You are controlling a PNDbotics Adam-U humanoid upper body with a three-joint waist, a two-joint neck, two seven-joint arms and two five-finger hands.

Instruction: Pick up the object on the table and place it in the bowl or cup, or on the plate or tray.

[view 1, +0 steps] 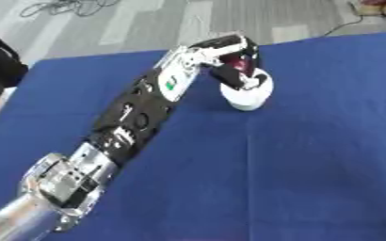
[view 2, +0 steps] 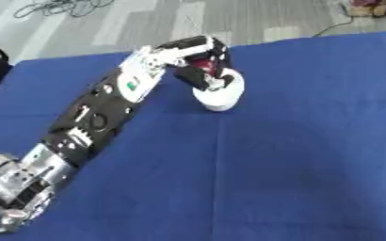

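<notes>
Blue cloth is spread over the whole table, and grey flooring with a tangle of cables is seen beyond its far edge. Only 1 arm is in view: the left arm is stretched from the near left corner toward the far middle of the table, where the left hand is held directly above a white cup standing upright on the cloth. The fingers are curled downward over the cup's mouth, and a small dark red object is seen clasped within them, just above or at the rim; whether it is already touching the cup's inside cannot be told. The right hand is not shown in either view. The red object is judged to be small and light, since it is carried within the curled fingers alone, and probably rigid, though its surface and exact shape cannot be made out. Hold is best kept on its sides between thumb and fingers, so that it can be let fall straight down once centred over the opening. The cup is judged to be light and easily tipped or pushed along the cloth, being small and standing free, so contact of the fingers with its rim should be avoided. The task is judged to be close to its end, with only the release left.
</notes>
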